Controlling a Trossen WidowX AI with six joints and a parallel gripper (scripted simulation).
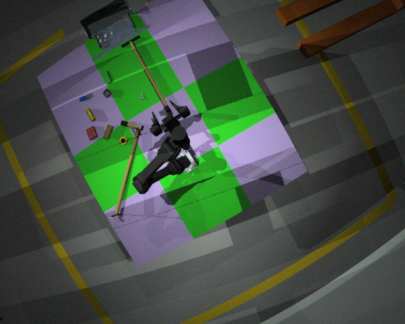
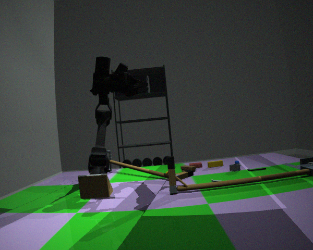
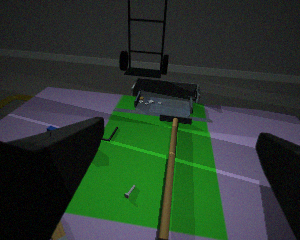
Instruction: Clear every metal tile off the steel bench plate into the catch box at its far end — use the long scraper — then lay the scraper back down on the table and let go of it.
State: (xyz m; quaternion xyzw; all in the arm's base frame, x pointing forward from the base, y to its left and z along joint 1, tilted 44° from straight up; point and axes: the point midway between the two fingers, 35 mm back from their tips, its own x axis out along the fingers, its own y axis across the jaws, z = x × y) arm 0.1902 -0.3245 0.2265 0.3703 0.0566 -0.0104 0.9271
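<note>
The long scraper (image 1: 148, 73) (image 2: 242, 180) (image 3: 168, 170) lies flat on the table, a wooden handle with a dark blade (image 1: 130, 40) (image 3: 175, 119) at its far end. The blade rests against a grey walled catch box (image 1: 121, 32) (image 3: 172, 106). Several small pale tiles (image 1: 104, 36) (image 3: 150, 101) lie inside that box. I cannot tell the bench plate from the box floor. My gripper (image 1: 163, 109) (image 3: 178, 132) is open and empty. It hangs high above the near end of the scraper handle, apart from it.
A second long wooden tool (image 1: 127, 171) lies left of the arm. A bolt (image 1: 142, 96) (image 3: 130, 191), a black bar (image 1: 109, 76) (image 3: 110, 134), a yellow ring (image 1: 123, 140) and small coloured blocks lie left of the scraper. A brown box (image 2: 94, 185) stands by the arm base.
</note>
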